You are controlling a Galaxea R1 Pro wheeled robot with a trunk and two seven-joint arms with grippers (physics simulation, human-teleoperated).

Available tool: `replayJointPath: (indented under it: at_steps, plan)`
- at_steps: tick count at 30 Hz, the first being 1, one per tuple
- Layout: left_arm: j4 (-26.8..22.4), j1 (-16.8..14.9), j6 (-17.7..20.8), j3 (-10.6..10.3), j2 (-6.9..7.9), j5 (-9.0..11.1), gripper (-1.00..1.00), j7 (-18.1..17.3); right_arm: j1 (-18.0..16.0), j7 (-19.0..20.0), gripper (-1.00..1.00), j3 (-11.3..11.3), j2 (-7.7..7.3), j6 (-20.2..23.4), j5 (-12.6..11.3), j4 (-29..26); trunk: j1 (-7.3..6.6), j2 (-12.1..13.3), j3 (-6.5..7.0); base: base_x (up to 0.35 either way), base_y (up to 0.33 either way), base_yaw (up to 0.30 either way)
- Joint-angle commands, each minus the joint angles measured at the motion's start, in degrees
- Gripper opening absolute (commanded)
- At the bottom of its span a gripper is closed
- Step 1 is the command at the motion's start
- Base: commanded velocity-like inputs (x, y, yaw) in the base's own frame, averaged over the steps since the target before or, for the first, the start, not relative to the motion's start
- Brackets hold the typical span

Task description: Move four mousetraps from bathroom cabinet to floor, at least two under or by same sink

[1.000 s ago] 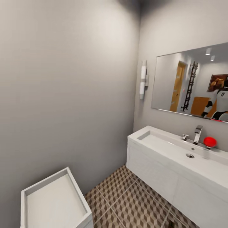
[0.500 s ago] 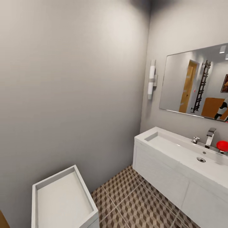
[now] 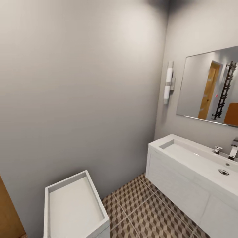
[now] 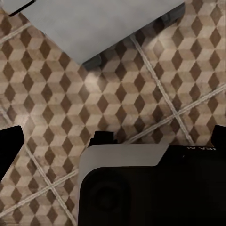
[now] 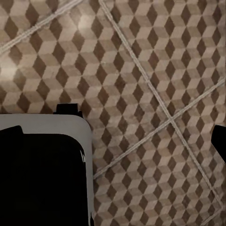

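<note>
The mousetraps are out of view. The white sink (image 3: pixel 198 158) with its chrome drain (image 3: pixel 223 172) stands at the right of the head view, above the cube-patterned bathroom floor (image 3: pixel 142 211). An orange-brown wooden strip (image 3: pixel 8 215) shows at the lower left edge; I cannot tell whether it is the cabinet. My left gripper (image 4: pixel 113 136) hangs open over the floor tiles (image 4: pixel 56 94), with nothing between its fingers. My right gripper (image 5: pixel 115 134) is also open and empty above the tiles (image 5: pixel 155 70).
A white boxy unit (image 3: pixel 72 208) stands against the grey wall at lower left. A mirror (image 3: pixel 211 89) and a wall lamp (image 3: pixel 168 84) hang above the sink, with a chrome tap (image 3: pixel 234 148). A pale grey slab (image 4: pixel 94 23) lies over the floor ahead of the left gripper.
The camera has turned left, so the whole picture has slid right. The red object by the tap and the robot's reflection have left the frame; the orange-brown strip has entered at lower left.
</note>
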Motion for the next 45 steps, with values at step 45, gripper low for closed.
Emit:
replayJointPath:
  at_steps: [45]
  plan:
    - [0.1,0.0,-0.2,-0.5,-0.01,0.6,1.0,0.1,-0.1,-0.1,1.0,0.5,0.47,-0.1,0.0,0.2,0.0,0.0,-0.07,0.0,0.0,0.297]
